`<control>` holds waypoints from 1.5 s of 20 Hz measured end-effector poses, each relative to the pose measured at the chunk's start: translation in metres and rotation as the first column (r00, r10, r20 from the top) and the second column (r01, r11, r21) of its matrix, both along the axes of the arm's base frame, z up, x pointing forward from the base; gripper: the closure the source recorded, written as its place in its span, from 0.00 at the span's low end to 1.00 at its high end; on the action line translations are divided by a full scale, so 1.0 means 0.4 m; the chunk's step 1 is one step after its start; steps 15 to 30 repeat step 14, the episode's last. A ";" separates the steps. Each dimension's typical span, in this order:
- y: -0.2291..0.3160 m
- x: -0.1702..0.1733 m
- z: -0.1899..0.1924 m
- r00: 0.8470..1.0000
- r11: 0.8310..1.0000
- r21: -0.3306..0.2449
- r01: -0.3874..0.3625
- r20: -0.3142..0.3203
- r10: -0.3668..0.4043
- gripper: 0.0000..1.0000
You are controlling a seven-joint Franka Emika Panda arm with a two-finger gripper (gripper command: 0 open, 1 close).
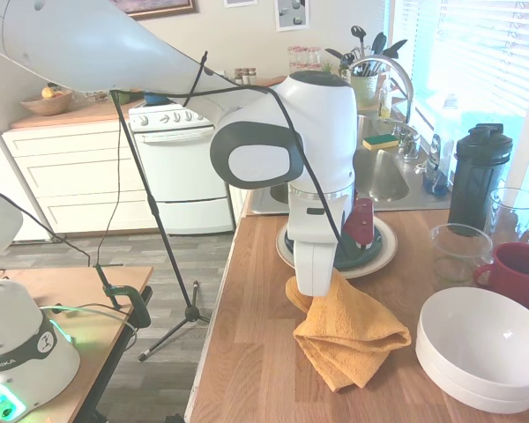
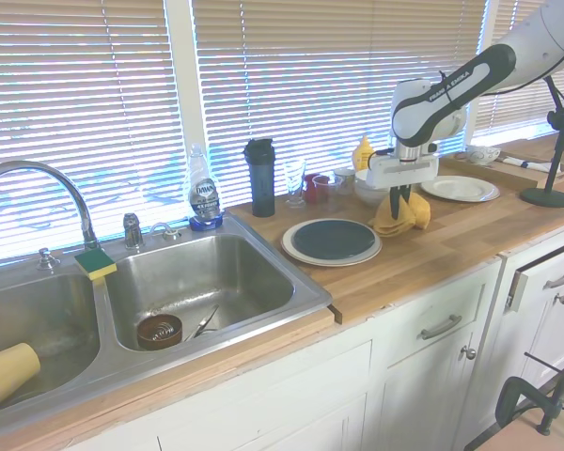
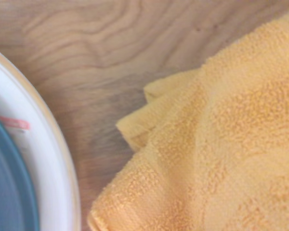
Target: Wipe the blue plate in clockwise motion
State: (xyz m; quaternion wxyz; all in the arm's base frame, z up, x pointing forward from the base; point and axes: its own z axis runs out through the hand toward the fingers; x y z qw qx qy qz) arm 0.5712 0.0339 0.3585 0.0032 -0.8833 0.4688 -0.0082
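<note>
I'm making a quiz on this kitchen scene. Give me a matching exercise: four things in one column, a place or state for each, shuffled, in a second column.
Things:
1. blue plate
2. orange towel
3. green-and-yellow sponge
4. red mug

Places or states:
A. on the sink's edge by the faucet
B. on the counter beside the white bowls
C. stacked on the cream plate
D. hanging from the gripper, beside the plates

Pairs: 1-C, 2-D, 3-A, 4-B

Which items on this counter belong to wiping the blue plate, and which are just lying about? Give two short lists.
Belong to the job:
blue plate
orange towel, under the gripper
cream plate, beneath the blue plate

Just lying about:
white bowls
red mug
black shaker bottle
dish soap bottle
sponge
</note>
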 end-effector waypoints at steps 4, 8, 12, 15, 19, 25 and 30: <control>-0.014 -0.009 0.007 1.000 1.000 -0.004 0.006 0.004 -0.006 0.00; -0.016 -0.029 0.015 1.000 1.000 -0.010 0.000 0.030 0.001 0.00; -0.020 -0.041 0.015 0.998 1.000 -0.012 -0.008 0.059 0.009 0.00; -0.021 -0.043 0.014 0.998 1.000 -0.012 -0.015 0.062 0.016 0.00; -0.021 -0.043 0.014 0.998 1.000 -0.012 -0.015 0.062 0.016 0.00; -0.021 -0.043 0.014 0.998 1.000 -0.012 -0.015 0.062 0.016 0.00; -0.021 -0.043 0.014 0.998 1.000 -0.012 -0.015 0.062 0.016 0.00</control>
